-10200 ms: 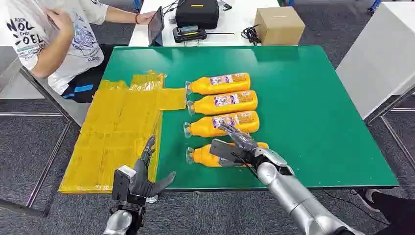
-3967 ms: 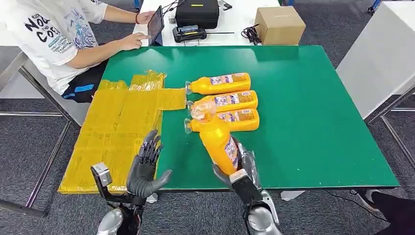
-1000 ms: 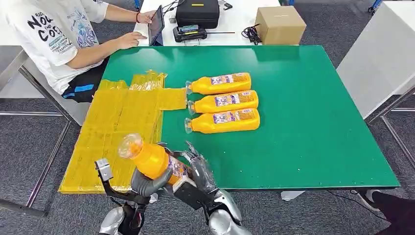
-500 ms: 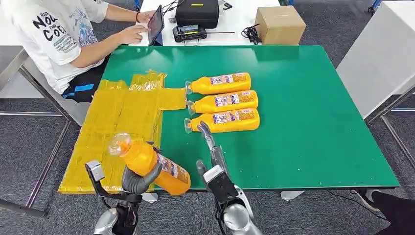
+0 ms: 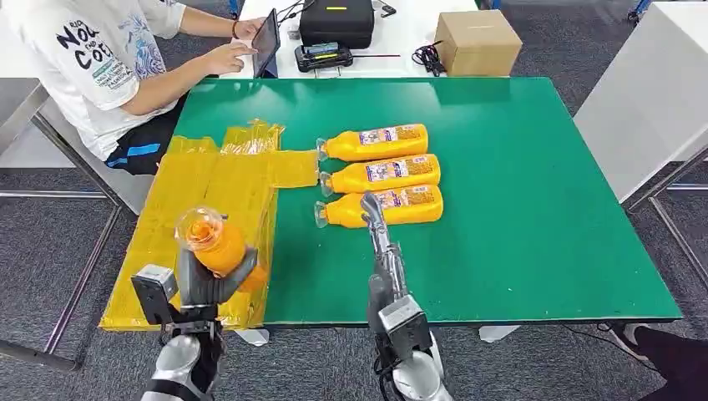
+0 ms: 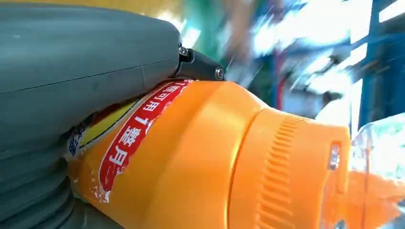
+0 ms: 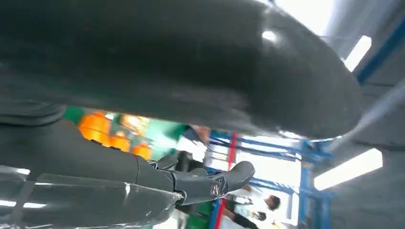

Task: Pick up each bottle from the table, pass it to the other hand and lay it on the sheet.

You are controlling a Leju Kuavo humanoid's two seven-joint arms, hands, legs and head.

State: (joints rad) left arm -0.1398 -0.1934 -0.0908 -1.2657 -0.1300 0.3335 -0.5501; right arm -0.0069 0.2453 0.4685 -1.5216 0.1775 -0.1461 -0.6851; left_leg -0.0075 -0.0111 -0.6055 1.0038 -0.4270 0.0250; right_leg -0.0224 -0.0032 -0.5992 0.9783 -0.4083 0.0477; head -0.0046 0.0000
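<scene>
Bottle [image 5: 215, 245] is gripped by left hand [image 5: 203, 282], cap up, directly over the yellow sheet [image 5: 200, 209] (long axis must be tipped flat). Right hand [image 5: 381, 251] is released, fingers extended over the bench [image 5: 534, 209].

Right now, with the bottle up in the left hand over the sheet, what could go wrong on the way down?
1. The left hand holds the bottle near-upright, cap up; it must be tipped flat, or it may roll once released.
2. It hangs above the near corner of the yellow sheet, close to the table's edge, so it could end up on the floor.
</scene>
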